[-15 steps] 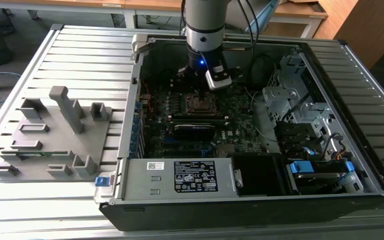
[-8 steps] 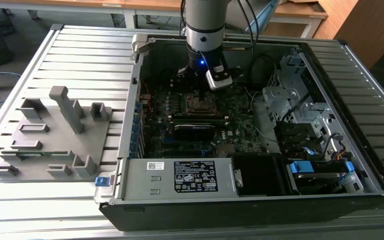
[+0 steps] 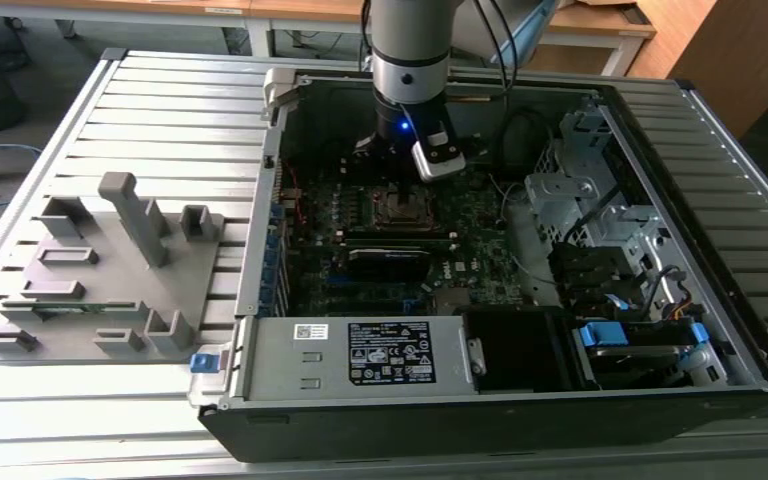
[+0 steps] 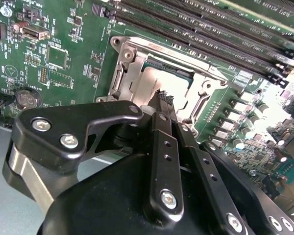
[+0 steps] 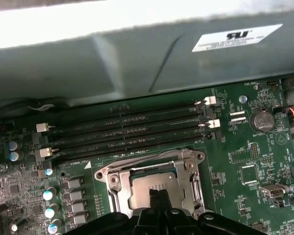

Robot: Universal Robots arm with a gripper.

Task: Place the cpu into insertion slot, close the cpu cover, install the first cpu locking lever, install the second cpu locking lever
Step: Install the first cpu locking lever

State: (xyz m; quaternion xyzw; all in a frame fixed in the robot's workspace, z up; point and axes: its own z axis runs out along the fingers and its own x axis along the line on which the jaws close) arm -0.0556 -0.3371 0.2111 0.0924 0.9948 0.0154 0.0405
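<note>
The insertion slot (image 3: pixel 402 208) sits mid-motherboard inside the open computer case, right under my arm (image 3: pixel 411 70). In both wrist views the cpu (image 5: pixel 149 182) (image 4: pixel 152 81) lies in the slot, its dull grey top showing through the window of the silver cpu cover (image 5: pixel 186 169) (image 4: pixel 130 54), which lies flat over it. A thin metal lever (image 5: pixel 147 157) runs along the cover's edge on the memory-slot side. My gripper (image 5: pixel 159 195) (image 4: pixel 162 97) is shut, its fingertips pressed together with nothing between them, just above the cpu's top.
Long black memory slots (image 5: pixel 127 132) (image 4: pixel 210 34) run beside the socket. A coin battery (image 5: pixel 262 120) and small capacitors (image 5: pixel 49 196) stand on the board. The case wall (image 3: pixel 277 200), power supply (image 3: pixel 384 350) and drive cage (image 3: pixel 598 220) hem in the board. A grey fixture (image 3: pixel 104 270) lies at the exterior view's left.
</note>
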